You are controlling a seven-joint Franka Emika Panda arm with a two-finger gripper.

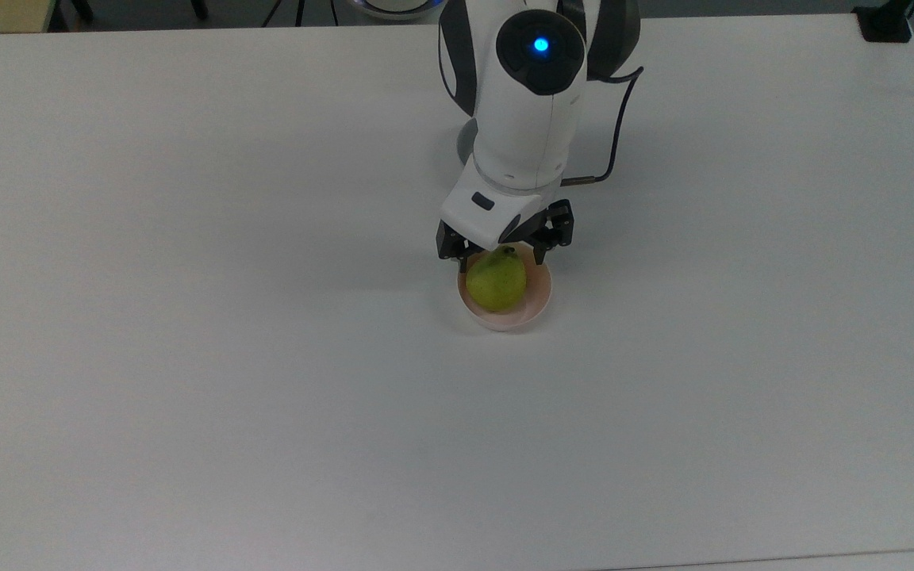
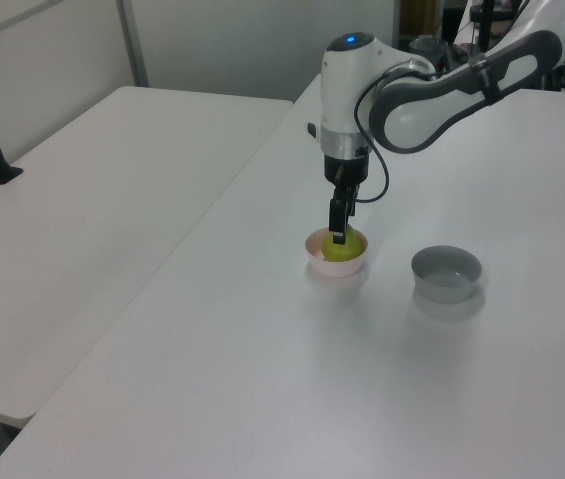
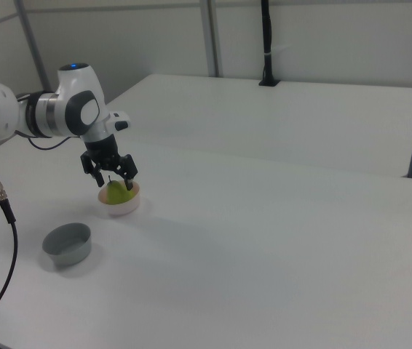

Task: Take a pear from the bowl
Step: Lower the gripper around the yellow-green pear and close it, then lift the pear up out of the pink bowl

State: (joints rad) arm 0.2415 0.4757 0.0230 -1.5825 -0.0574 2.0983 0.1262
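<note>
A: Where is the pear right now?

B: It sits in the pale pink bowl, narrow end with the dark stem spot turned toward the arm. The bowl stands on the white bench, around the middle of it and well away from every edge in the top view.

A: And the end effector?

B: Spread wide, holding nothing. It hangs at the bowl's rim on the arm's side, one dark finger beside the pear on the top view's left, the other on the top view's right, straddling the narrow end. Whether either finger touches the fruit, I can't tell.

A: Anything else on the bench?

B: A grey straight-sided bowl, near the pink one but apart, toward the left view's right.
</note>
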